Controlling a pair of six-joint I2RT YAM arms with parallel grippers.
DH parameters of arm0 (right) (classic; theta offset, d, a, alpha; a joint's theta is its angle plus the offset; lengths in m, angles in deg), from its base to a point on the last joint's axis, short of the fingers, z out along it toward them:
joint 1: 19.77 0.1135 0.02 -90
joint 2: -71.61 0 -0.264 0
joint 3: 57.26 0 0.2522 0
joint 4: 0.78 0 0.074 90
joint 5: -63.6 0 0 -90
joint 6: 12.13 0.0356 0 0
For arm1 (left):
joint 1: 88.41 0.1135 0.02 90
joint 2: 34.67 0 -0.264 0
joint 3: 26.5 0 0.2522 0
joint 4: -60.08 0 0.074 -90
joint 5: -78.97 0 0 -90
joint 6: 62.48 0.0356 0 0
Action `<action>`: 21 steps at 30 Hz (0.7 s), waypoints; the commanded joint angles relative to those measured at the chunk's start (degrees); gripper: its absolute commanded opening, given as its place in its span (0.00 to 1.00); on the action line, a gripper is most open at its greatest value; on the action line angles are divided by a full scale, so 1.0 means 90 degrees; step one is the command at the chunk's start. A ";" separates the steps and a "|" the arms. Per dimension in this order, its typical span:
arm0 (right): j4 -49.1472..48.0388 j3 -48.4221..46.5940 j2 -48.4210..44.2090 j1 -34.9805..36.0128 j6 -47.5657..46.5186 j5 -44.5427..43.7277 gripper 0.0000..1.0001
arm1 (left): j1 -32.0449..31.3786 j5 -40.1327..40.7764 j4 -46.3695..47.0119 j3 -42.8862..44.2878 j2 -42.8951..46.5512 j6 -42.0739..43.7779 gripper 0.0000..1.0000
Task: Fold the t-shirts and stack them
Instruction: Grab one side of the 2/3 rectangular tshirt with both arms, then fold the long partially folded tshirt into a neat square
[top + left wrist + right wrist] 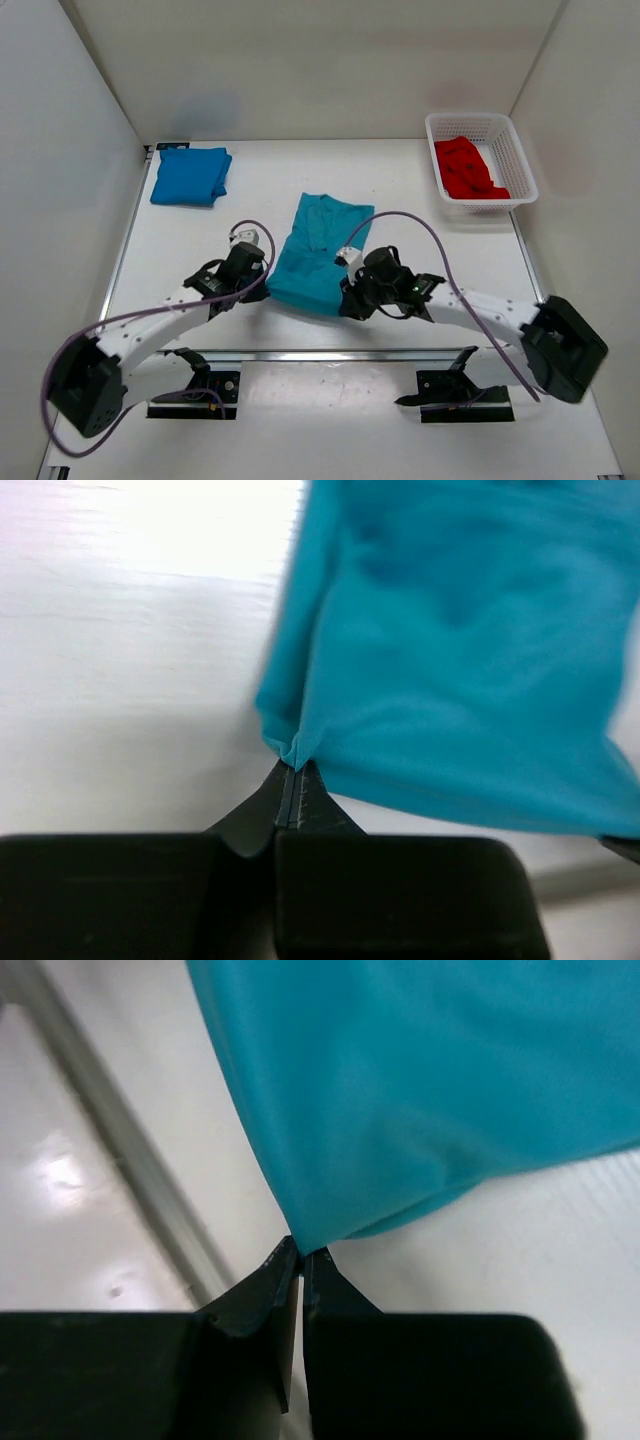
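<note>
The teal t-shirt (316, 255) lies folded lengthwise in the middle of the table, collar end toward the back. My left gripper (262, 283) is shut on its near left corner; the left wrist view has the cloth (460, 650) pinched at the fingertips (292, 772). My right gripper (343, 300) is shut on the near right corner, and in the right wrist view the cloth (420, 1090) runs into the closed tips (300, 1252). A blue t-shirt (190, 175) sits folded at the back left. The red t-shirt (468, 168) lies crumpled in the basket.
A white mesh basket (520, 160) stands at the back right corner. White walls close in the table on three sides. A metal rail (330, 352) runs along the near table edge, just on the near side of both grippers.
</note>
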State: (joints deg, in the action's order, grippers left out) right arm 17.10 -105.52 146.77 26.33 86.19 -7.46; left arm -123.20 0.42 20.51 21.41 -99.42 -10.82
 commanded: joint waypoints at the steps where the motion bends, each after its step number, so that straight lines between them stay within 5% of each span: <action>1: 0.0791 0.0103 -0.0927 0.0150 0.0472 0.0064 0.00 | -0.0519 0.0029 -0.0833 0.0334 0.0671 -0.0416 0.00; 9: 0.1291 -0.0716 -0.1583 -0.1019 0.0053 0.0492 0.00 | 0.0183 -0.0607 -0.0503 0.1770 0.0691 0.0061 0.00; 17: 0.0676 -0.1859 -0.0413 -0.2171 -0.0679 0.0288 0.00 | 0.0476 -0.0568 0.0503 0.3791 -0.1611 0.0608 0.00; 21: 0.0081 -0.2084 0.0222 -0.3012 -0.0533 0.1077 0.00 | 0.0593 -0.0607 0.0650 0.4728 -0.2831 0.0794 0.00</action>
State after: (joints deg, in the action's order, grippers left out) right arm 23.04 -122.22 145.87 3.52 82.45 -1.76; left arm -118.68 -4.66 24.56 58.37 -119.66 -6.21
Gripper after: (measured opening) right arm 0.013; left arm 0.021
